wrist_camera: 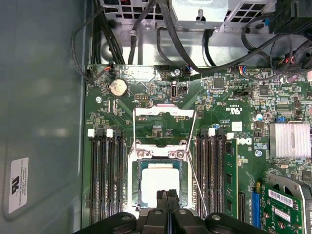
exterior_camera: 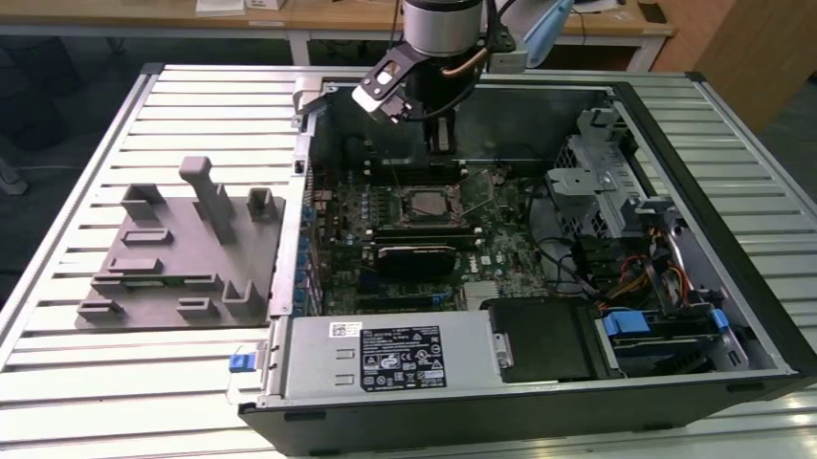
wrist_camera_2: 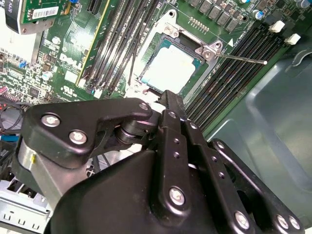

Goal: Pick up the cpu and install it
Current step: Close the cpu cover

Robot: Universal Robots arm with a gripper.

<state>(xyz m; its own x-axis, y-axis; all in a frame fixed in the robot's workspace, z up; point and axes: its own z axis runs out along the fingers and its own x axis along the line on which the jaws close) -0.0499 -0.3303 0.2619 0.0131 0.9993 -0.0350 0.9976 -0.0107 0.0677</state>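
Presently, the cpu (wrist_camera: 157,184) lies flat inside the open socket (wrist_camera: 158,153) on the motherboard (wrist_camera: 234,97), silver top upward, with the load plate (wrist_camera: 165,111) standing open. In the exterior view the gripper (exterior_camera: 441,143) hangs above the board at about 12 o'clock from the socket. Its fingers (wrist_camera: 162,200) are pressed together with nothing between them. Handling judgement: the chip is probably light, rigid and thin, smooth on top, with a fragile contact face. Grip across two opposite edges, level. Do not tilt or drag it over the socket contacts.

Silvery, smooth metal cpu (wrist_camera: 160,181); matt black metal claw (wrist_camera: 167,194).
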